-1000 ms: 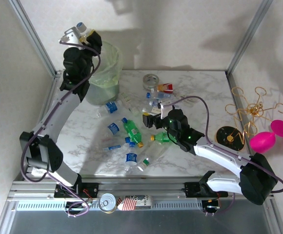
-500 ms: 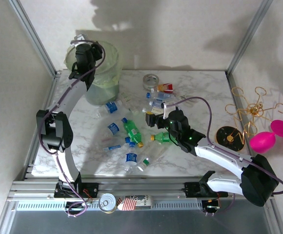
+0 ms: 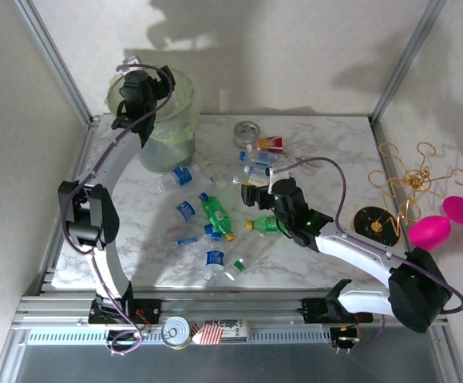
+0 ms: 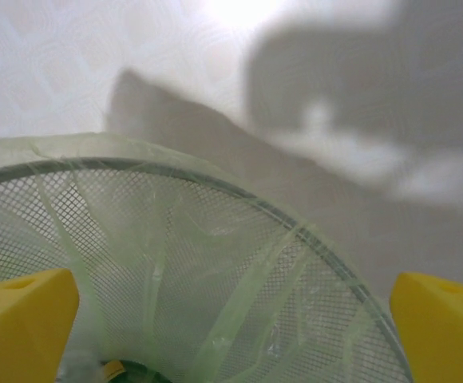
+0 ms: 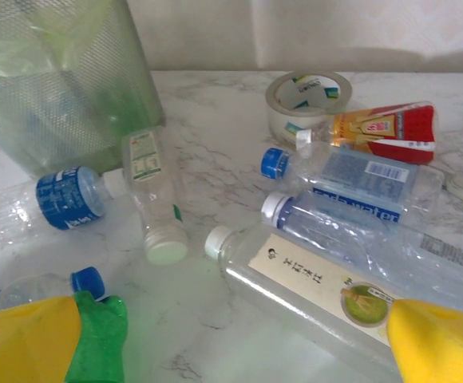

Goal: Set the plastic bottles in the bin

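Marbled desk (image 3: 335,159) is carrying most of the job undone. Roughly ten bottles (image 3: 215,211) are lying scattered across its middle, from beside the bin (image 3: 172,148) at the far-left corner out toward the tape roll (image 3: 247,129) near the far edge.

The left arm (image 3: 108,171) is reaching up over the bin. The left jaws are standing spread wide above its mouth with nothing between them. The left wrist view is looking past the rim (image 4: 215,187) into the liner, where a scrap of green with a yellow cap (image 4: 116,371) is showing at the bottom, probably a bottle already inside. How many more are lying in there cannot be told.

The right jaws are hovering low over the pile near the desk's centre, spread and gripping nothing. A green bottle (image 5: 96,335) is lying just beside one finger and a clear white-capped one (image 5: 311,279) ahead.

Judging by this, the task is sitting at an early stage: at least two drops are looking finished, and nearly the whole pile is waiting to be carried over.
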Tool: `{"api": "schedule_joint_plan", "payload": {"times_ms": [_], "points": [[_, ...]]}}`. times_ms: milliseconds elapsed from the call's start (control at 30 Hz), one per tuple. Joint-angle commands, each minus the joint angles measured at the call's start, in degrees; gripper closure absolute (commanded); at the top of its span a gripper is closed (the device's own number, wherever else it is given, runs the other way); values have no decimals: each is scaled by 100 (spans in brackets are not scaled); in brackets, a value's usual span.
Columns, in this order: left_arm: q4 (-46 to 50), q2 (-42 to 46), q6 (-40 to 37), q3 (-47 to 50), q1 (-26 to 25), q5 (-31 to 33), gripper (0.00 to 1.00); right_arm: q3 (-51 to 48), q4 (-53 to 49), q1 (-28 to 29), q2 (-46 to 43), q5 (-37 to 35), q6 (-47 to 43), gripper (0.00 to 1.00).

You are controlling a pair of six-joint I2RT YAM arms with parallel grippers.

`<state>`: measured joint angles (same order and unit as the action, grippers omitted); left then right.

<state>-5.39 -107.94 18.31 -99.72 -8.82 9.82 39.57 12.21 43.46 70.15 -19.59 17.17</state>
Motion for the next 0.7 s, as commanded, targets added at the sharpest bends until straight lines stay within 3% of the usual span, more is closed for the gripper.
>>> {"api": "schedule_joint_plan", "payload": {"times_ms": [0, 167, 367, 667], "points": [[-13, 719, -230, 97, -161, -121, 0, 169, -118, -56, 35, -249, 243, 1], [-531, 1652, -469, 927, -529, -164, 0, 210, -359, -87, 8, -116, 450, 1], [-594, 2582, 114, 1798, -845, -543, 0, 515, -1328, -108, -19, -1, 1213, 1], [-2410, 3911, 1107, 4691, -1852, -613, 0, 793, -3217, -125, -20, 384, 2918, 1]]}}
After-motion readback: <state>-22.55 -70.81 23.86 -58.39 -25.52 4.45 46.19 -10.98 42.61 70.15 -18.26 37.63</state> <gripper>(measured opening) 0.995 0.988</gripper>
